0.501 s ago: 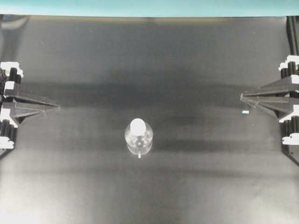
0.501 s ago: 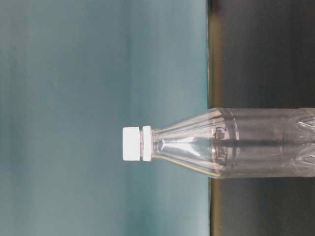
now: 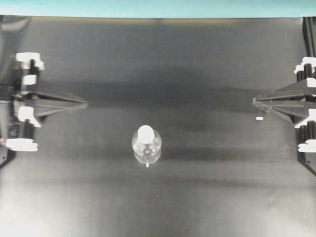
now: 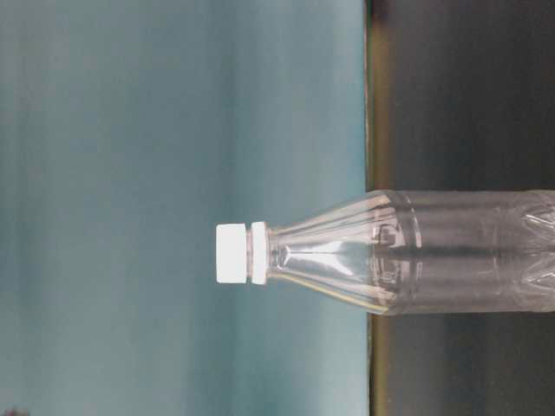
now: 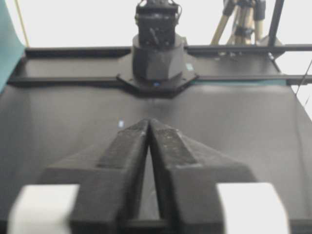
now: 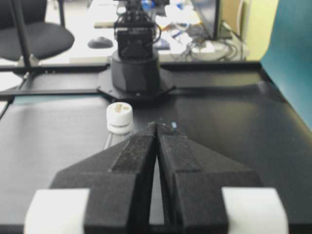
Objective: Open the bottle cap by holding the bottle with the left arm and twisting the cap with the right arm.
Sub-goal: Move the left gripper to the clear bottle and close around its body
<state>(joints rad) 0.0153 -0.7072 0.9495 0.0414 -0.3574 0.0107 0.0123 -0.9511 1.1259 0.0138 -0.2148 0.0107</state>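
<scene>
The clear bottle point(image 3: 146, 146) stands upright in the middle of the black table, with the white bottle cap point(image 3: 145, 132) on its neck. The table-level view shows the bottle point(image 4: 416, 251) and cap point(image 4: 231, 253) rotated sideways, with no gripper near them. My left gripper point(image 3: 86, 104) is at the left, well away from the bottle, its fingertips together on nothing point(image 5: 148, 122). The bottle does not show in the left wrist view. My right gripper point(image 3: 254, 102) stays at the far right, shut and empty point(image 6: 156, 125). The cap point(image 6: 119, 116) shows just beyond its tips to the left.
A white tape mark point(image 3: 259, 119) lies near the right gripper and a smaller tape mark point(image 3: 147, 165) lies in front of the bottle. Each wrist view shows the opposite arm's base point(image 5: 157, 58) point(image 6: 135, 68) at the table's far edge. A teal backdrop point(image 3: 158, 7) runs along the back.
The left arm has moved rightward into the table area, its fingertips now farther from the left edge. The bottle and the right arm have not moved.
</scene>
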